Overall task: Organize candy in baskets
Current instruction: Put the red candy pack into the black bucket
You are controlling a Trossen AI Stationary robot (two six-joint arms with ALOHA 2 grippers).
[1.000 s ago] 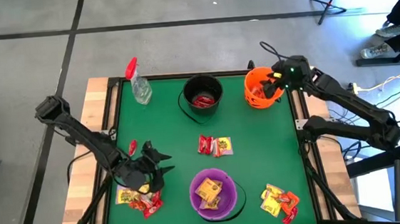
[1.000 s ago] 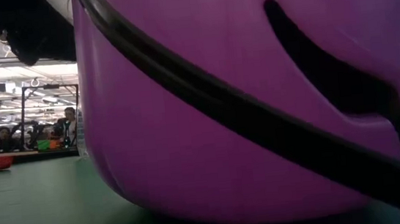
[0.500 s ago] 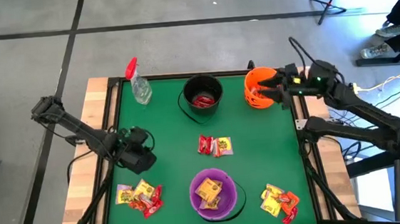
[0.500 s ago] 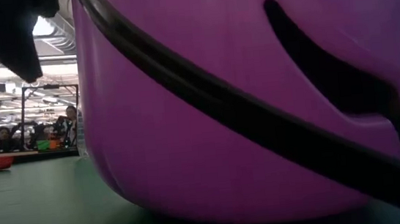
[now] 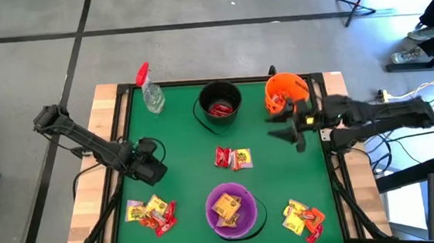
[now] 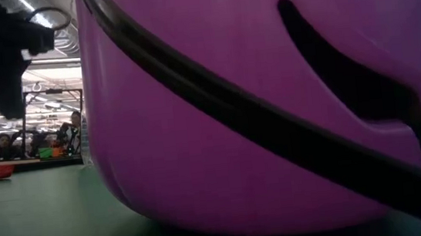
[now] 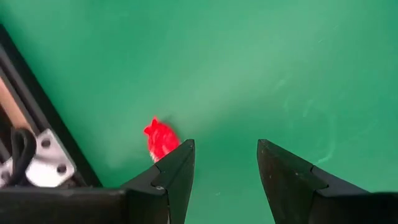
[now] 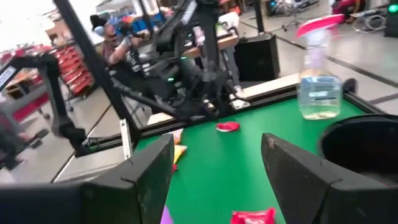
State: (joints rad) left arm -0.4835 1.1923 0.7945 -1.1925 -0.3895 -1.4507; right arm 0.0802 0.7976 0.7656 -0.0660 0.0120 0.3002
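High view: my left gripper [image 5: 156,159] hangs empty, jaws apart, over bare mat near the lone red candy [image 7: 160,138], likely lining up on it. Right gripper [image 5: 287,125], also parted and empty, sits just off the orange basket [image 5: 285,94]; a second ago it was over that basket. Other candy: mid-table [image 5: 233,158], both front corners, inside black basket [image 5: 220,104] and purple basket [image 5: 231,210].
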